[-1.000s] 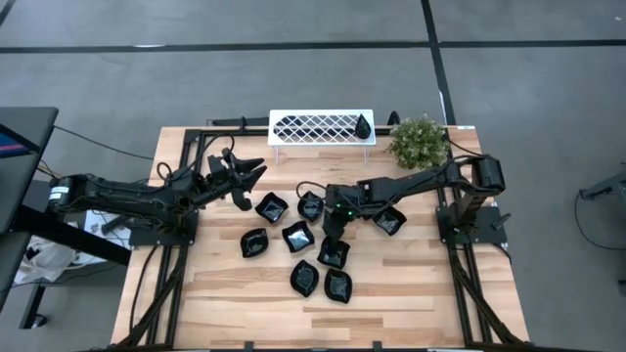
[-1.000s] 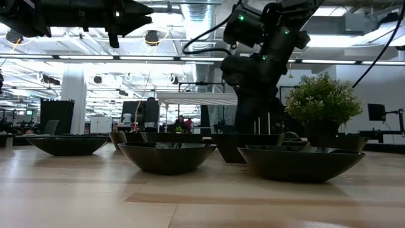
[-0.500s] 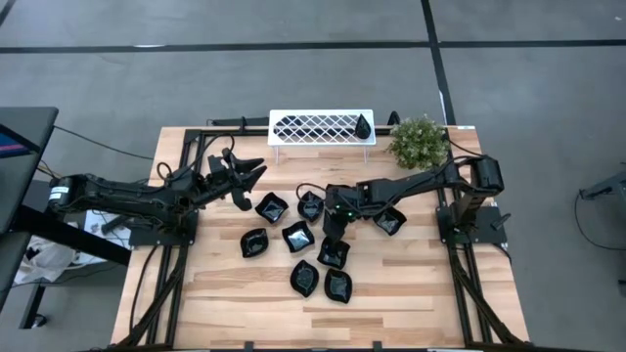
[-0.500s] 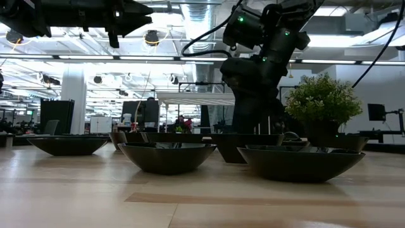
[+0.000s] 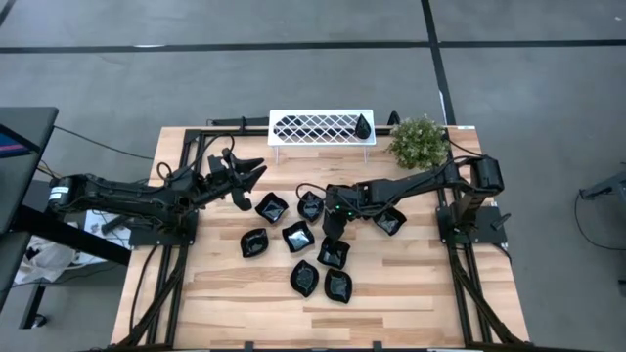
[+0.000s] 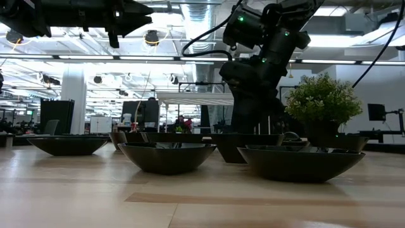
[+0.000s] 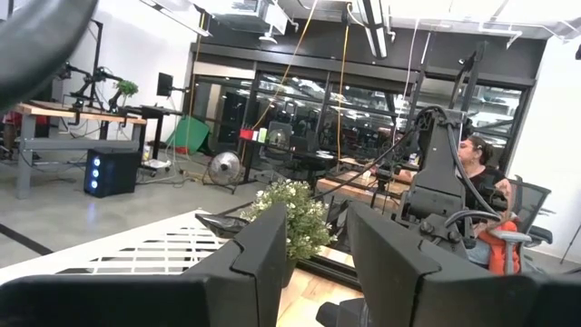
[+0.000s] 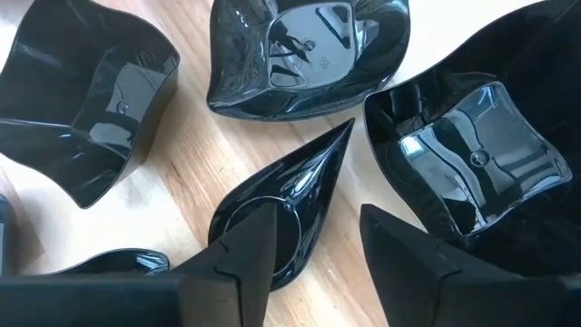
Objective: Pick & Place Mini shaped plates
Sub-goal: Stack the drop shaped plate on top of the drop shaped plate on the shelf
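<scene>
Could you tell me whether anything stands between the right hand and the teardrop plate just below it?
Nothing visible does. The right hand, fingers apart, sits directly over the teardrop plate; two square plates crowd its tip but do not cover it.

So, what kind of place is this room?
Probably a robotics lab or open workshop: exposed ceiling ducts and strip lights, desks with equipment, a seated person behind, and a wooden table with two robot arms.

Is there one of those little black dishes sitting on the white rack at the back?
Yes: in the high view a small black teardrop dish rests at the right end of the white lattice rack.
</scene>
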